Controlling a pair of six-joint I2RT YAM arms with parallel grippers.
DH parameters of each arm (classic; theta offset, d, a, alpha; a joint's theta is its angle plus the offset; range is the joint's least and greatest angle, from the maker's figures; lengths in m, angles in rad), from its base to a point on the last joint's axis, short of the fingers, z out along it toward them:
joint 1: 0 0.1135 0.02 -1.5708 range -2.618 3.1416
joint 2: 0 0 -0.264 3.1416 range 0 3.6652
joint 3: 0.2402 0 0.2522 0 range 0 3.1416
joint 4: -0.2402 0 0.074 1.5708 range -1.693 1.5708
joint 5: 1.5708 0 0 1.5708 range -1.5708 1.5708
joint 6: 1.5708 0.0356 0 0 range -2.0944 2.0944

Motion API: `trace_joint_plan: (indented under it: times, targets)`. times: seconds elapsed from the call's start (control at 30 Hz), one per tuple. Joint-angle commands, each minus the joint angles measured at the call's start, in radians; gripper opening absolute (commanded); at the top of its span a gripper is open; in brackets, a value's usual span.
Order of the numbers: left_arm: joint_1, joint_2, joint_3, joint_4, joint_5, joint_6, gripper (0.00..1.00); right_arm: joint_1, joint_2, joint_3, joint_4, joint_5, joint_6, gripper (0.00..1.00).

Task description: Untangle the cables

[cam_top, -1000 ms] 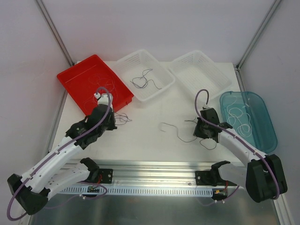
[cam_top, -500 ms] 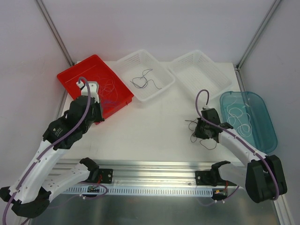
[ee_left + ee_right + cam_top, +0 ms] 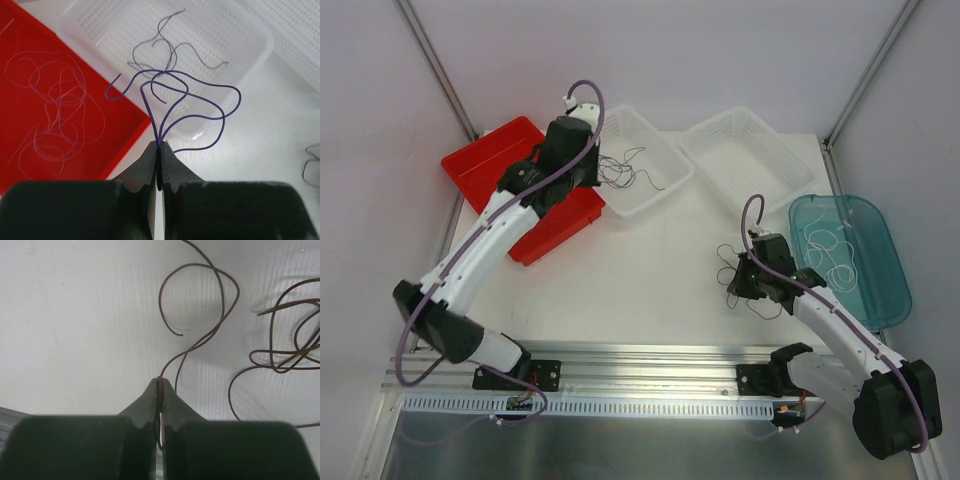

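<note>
My left gripper (image 3: 159, 146) (image 3: 597, 172) is shut on a looped purple cable (image 3: 160, 132), several strands pinched between its tips. It hangs above the seam between the red tray (image 3: 480, 165) and the left white basket (image 3: 620, 115). In that basket lies a dark grey cable (image 3: 161, 25). Thin pink cables (image 3: 55, 105) curl in the red tray. My right gripper (image 3: 160, 382) (image 3: 736, 281) is low over the table and shut on a dark brown cable (image 3: 239, 290). More dark loops (image 3: 285, 355) lie just to its right.
A second white basket (image 3: 750, 150) stands at the back right. A teal tray (image 3: 865, 215) at the right edge holds white cables (image 3: 830, 250). A metal rail (image 3: 650, 355) runs along the near edge, with both arm bases on it.
My left arm has swung from the table up over the red tray to the white basket's edge, carrying the purple cable. The right gripper has stayed put; the dark cable has bunched nearer it.
</note>
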Motion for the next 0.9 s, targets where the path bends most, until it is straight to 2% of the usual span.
trace_joint_plan:
  times: [0.0,0.13,0.3,0.33,0.4,0.43,0.47,0.5,0.53,0.57,0.63,0.7,0.87]
  targets:
    - [0.036,0.153,0.174,0.092,0.051,0.041,0.00,0.035,-0.042,0.053,-0.047,-0.012,-0.016,0.01]
    - [0.067,0.382,0.337,0.100,0.074,0.044,0.00,0.067,-0.062,0.066,-0.070,-0.006,-0.016,0.01]
    - [0.102,0.554,0.482,0.110,0.116,0.030,0.00,0.078,-0.090,0.080,-0.096,0.000,-0.019,0.01]
    - [0.113,0.598,0.492,0.114,0.122,0.027,0.07,0.075,-0.091,0.082,-0.099,0.002,-0.021,0.01]
    - [0.122,0.634,0.511,0.115,0.146,0.022,0.11,0.080,-0.094,0.091,-0.110,0.005,-0.027,0.01]
    - [0.132,0.651,0.511,0.115,0.154,0.019,0.24,0.078,-0.094,0.094,-0.113,0.006,-0.029,0.01]
    - [0.137,0.652,0.508,0.117,0.160,0.021,0.32,0.078,-0.096,0.097,-0.114,0.006,-0.029,0.01]
    - [0.142,0.649,0.500,0.115,0.162,0.028,0.46,0.080,-0.096,0.099,-0.113,0.006,-0.029,0.01]
    - [0.145,0.633,0.491,0.115,0.163,0.036,0.60,0.078,-0.097,0.100,-0.116,0.006,-0.027,0.01]
    - [0.148,0.619,0.470,0.115,0.162,0.042,0.81,0.080,-0.094,0.102,-0.108,0.003,-0.024,0.01]
    - [0.149,0.555,0.440,0.115,0.149,0.056,0.93,0.081,-0.085,0.111,-0.107,-0.001,-0.026,0.01]
    - [0.151,0.504,0.382,0.115,0.131,0.064,0.99,0.081,-0.079,0.122,-0.108,0.002,-0.027,0.01]
    - [0.151,0.271,0.173,0.115,0.111,0.081,0.99,0.081,-0.073,0.190,-0.143,0.020,-0.045,0.01]
